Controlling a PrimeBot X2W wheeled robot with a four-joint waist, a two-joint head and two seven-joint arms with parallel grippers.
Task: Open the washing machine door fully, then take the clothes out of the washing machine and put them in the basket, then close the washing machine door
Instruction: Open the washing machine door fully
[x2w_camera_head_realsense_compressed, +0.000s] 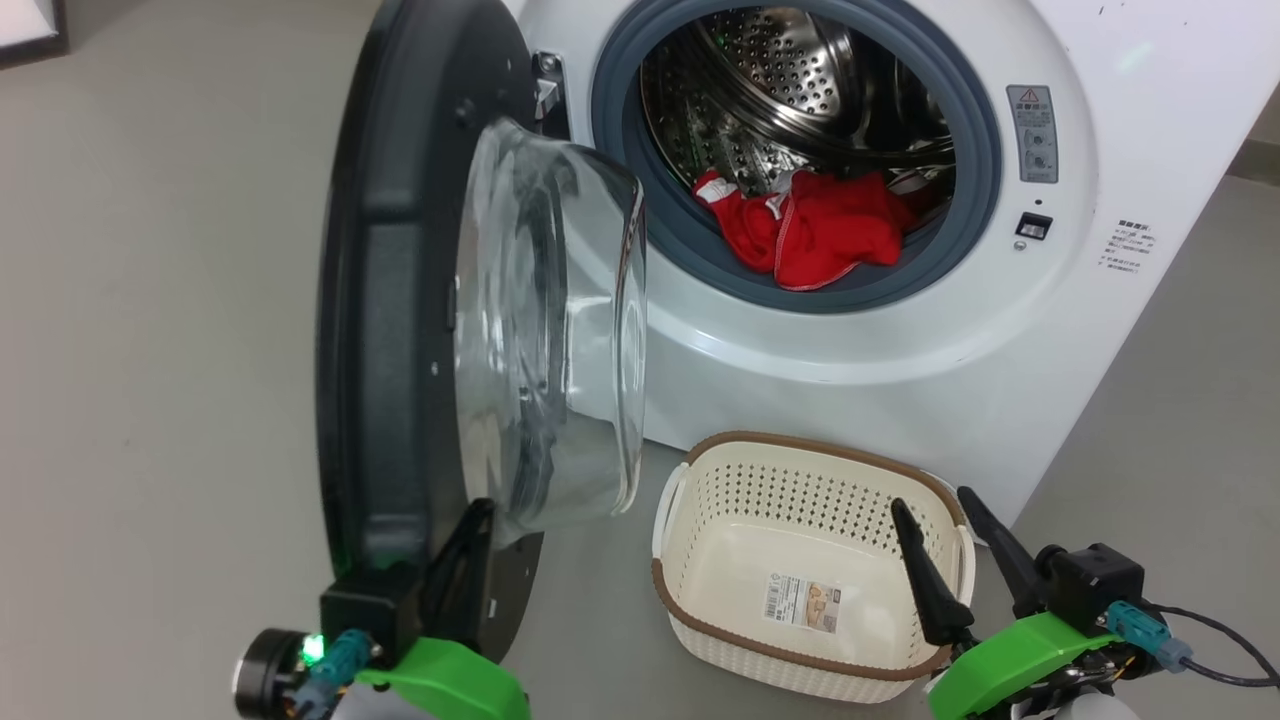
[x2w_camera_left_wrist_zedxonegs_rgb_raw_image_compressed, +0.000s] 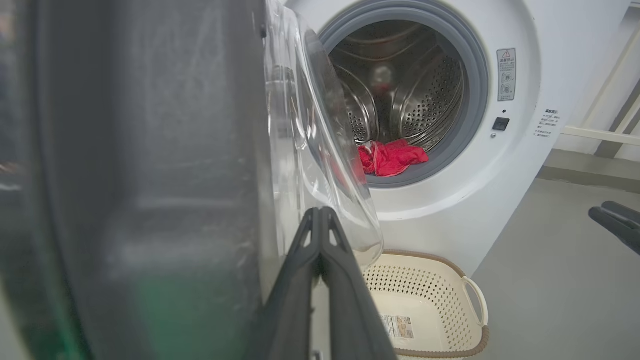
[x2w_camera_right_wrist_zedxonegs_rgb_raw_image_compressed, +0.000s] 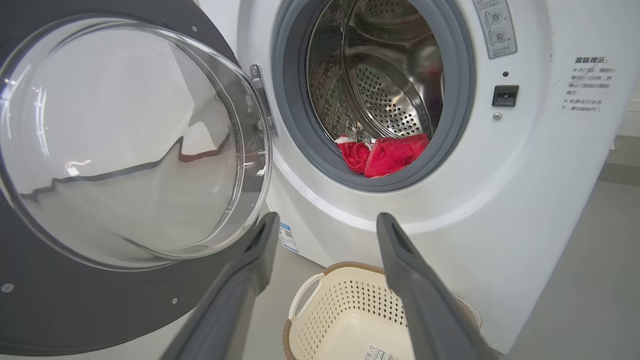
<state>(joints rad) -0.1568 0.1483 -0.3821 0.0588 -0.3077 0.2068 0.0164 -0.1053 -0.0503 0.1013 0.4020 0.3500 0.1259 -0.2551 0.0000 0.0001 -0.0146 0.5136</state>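
Note:
The washing machine (x2w_camera_head_realsense_compressed: 900, 340) stands with its door (x2w_camera_head_realsense_compressed: 400, 300) swung out to the left, glass bowl (x2w_camera_head_realsense_compressed: 550, 330) facing right. Red clothes (x2w_camera_head_realsense_compressed: 810, 230) lie at the front of the steel drum, also seen as clothes (x2w_camera_left_wrist_zedxonegs_rgb_raw_image_compressed: 392, 157) and clothes (x2w_camera_right_wrist_zedxonegs_rgb_raw_image_compressed: 385, 155). The cream basket (x2w_camera_head_realsense_compressed: 800, 570) sits on the floor below the opening with only a paper label inside. My left gripper (x2w_camera_head_realsense_compressed: 480, 515) is shut, its tips against the inner lower face of the door (x2w_camera_left_wrist_zedxonegs_rgb_raw_image_compressed: 150, 175), beside the glass. My right gripper (x2w_camera_head_realsense_compressed: 935, 505) is open over the basket's right side, holding nothing.
Grey floor (x2w_camera_head_realsense_compressed: 150, 350) spreads to the left of the door and right of the machine. A white frame (x2w_camera_left_wrist_zedxonegs_rgb_raw_image_compressed: 600, 132) stands by the wall right of the machine. The basket (x2w_camera_right_wrist_zedxonegs_rgb_raw_image_compressed: 345, 320) lies below my right fingers (x2w_camera_right_wrist_zedxonegs_rgb_raw_image_compressed: 410, 270).

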